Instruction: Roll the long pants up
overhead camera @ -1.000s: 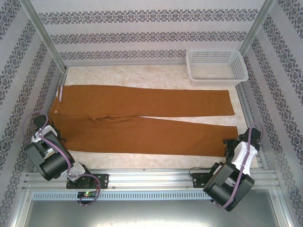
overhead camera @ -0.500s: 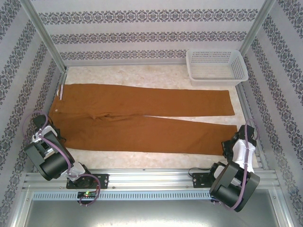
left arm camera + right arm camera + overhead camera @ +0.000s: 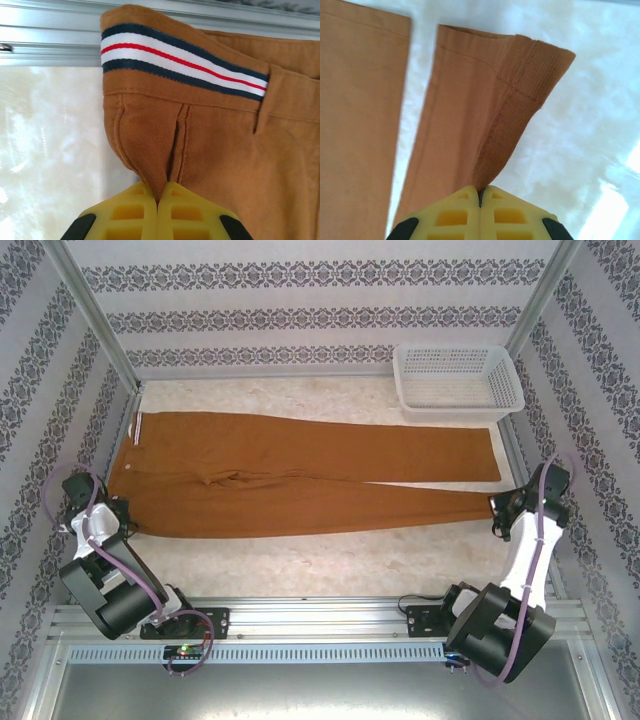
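- The pants (image 3: pixel 300 475) stretch across the table (image 3: pixel 330 560), their near side lifted, waist at the left and legs running right. The far leg is straight; the near leg angles toward the right edge.
- The left gripper (image 3: pixel 118 520) sits at the near corner of the waist. Its wrist view shows the yellow fingers (image 3: pixel 130 212) pressed together, pinching a fold of fabric just below the striped waistband (image 3: pixel 180 62).
- The right gripper (image 3: pixel 497 506) is at the near leg's end — its fingers (image 3: pixel 452 212) are closed tight on a corner of the cuff (image 3: pixel 535 70), which is drawn up into a twisted fold.
- A white basket (image 3: pixel 457 380) stands at the far right corner, just beyond the far leg's hem.
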Robot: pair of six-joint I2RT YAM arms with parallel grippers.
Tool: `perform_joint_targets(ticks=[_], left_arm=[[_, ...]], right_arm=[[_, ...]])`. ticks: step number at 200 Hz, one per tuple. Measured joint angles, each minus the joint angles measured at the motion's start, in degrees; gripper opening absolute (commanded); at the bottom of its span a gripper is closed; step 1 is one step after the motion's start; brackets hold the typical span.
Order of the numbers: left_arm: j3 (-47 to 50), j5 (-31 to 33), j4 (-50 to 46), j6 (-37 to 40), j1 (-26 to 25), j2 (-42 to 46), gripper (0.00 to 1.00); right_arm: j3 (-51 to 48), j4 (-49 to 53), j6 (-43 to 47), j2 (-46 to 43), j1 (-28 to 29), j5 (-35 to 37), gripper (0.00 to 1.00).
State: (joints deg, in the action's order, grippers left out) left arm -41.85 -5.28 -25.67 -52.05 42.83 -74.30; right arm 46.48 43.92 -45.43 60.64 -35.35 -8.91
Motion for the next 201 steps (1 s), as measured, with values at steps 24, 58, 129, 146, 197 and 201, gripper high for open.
perform_joint_targets(ticks=[24,58,129,146,197,201], left_arm=[[-2.9,-4.1,-1.1,0.0,-0.3,-0.1,0.00],[-9.5,-8.0,-2.2,-1.0,-2.1,-1.9,0.00],[-27.6,-10.2,-4.1,-1.6,-9.2,-12.5,0.00],[-32.2,-10.2,-4.1,-1.6,-10.9,-16.8,0.00],[-44.6,-10.0,-4.2,-1.5,-14.9,-30.7,0.00],[-45.4,-9.8,-4.3,-1.5,-15.2,-31.8,0.00]], right_arm=[[6.0,-0.5,0.9,7.1,0.0,-2.4,0.00],[14.5,-1.9,1.0,19.0,0.9,-6.3,0.00],[30.5,-3.2,1.1,33.6,3.5,-11.6,0.00],[34.4,-3.4,1.1,36.5,4.2,-12.5,0.00],[43.7,-4.7,2.5,45.0,7.1,-12.5,0.00],[44.4,-4.8,2.6,45.7,7.3,-12.4,0.00]])
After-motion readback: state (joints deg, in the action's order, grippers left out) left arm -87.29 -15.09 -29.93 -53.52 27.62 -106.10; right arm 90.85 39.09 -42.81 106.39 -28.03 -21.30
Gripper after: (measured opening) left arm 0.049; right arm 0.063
